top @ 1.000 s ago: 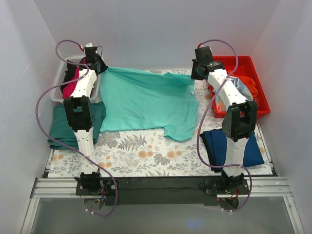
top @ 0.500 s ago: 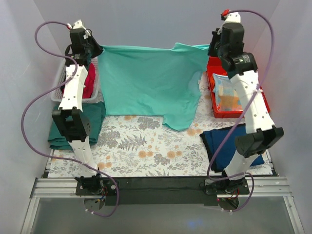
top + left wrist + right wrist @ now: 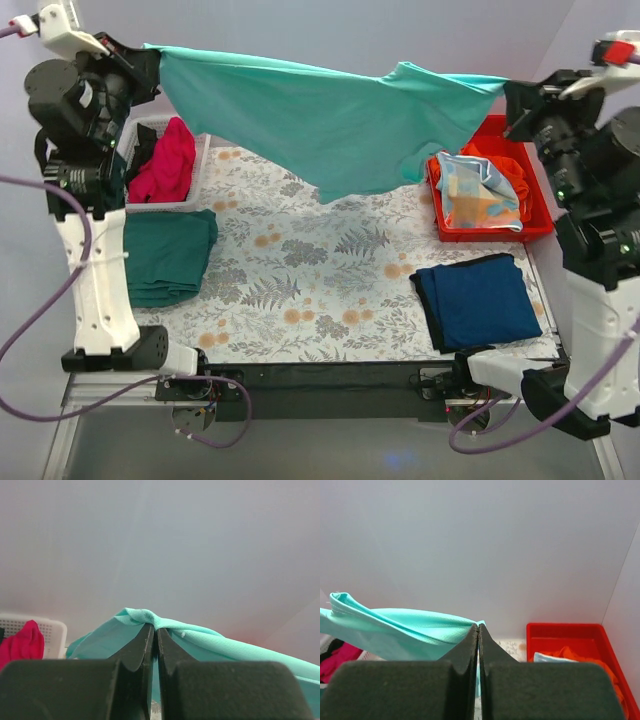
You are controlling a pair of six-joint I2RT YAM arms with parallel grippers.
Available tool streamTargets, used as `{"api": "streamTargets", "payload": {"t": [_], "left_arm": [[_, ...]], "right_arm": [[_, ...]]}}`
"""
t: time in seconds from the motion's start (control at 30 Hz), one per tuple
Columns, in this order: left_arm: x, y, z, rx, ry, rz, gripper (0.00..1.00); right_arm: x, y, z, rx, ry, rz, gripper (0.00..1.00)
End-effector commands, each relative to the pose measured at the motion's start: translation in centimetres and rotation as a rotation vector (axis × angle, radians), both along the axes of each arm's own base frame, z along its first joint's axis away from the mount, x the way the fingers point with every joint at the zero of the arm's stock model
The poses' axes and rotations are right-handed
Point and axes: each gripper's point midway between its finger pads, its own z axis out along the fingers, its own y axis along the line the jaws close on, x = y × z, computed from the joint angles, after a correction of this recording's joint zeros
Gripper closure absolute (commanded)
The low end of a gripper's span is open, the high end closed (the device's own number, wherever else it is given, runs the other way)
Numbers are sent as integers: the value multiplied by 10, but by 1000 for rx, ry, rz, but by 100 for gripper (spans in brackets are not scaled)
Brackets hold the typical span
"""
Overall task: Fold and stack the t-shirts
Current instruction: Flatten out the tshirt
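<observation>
you are holding the mint t-shirt stretched out in the air between both arms, well above the floral cover. your left gripper is clenching one end of it at the far left, its fingers pressed together with a fold of cloth bunching over their tips. your right gripper is pinching the other end at the far right in the same way. the shirt is sagging in the middle, and its lowest part is hanging over the far half of the cover, beside the red bin. a magenta t-shirt is lying in the white basket at the far left. a dark green t-shirt is lying folded just in front of that basket. a navy t-shirt is lying folded at the near right, in front of the red bin, which is holding orange and pale blue cloth.
</observation>
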Motion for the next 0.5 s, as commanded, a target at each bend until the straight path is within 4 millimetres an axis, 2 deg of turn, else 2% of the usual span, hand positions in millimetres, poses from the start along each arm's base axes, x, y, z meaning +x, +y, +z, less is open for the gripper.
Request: {"api": "streamTargets", "payload": {"t": [0.0, 0.03, 0.1, 0.13, 0.23, 0.3, 0.33, 0.4, 0.43, 0.47], "left_arm": [[-42, 11, -2, 26, 20, 53, 100], [-56, 12, 6, 27, 0, 60, 100], [-68, 13, 16, 28, -26, 70, 100], [-78, 13, 29, 27, -63, 73, 100], [-74, 14, 36, 24, -77, 79, 100], [-50, 14, 19, 20, -26, 71, 100], [-32, 11, -1, 12, 27, 52, 100], [-3, 10, -31, -8, 93, 40, 100], [18, 9, -71, -17, 186, 35, 100], [29, 7, -92, -38, 230, 27, 100]], "right_arm": [[-45, -16, 50, -13, -175, -12, 99], [-56, -17, 63, -3, -212, -2, 99], [-59, -14, 73, 10, -238, 16, 99], [-65, -15, 81, 24, -262, 21, 99], [-59, -9, 85, 51, -269, 46, 99], [-42, -8, 78, 62, -242, 26, 99], [-32, -11, 72, 68, -219, -7, 99], [4, -7, 40, 78, -121, -37, 99], [16, -8, 29, 87, -86, -62, 99], [34, -4, 2, 93, -11, -71, 99]]}}
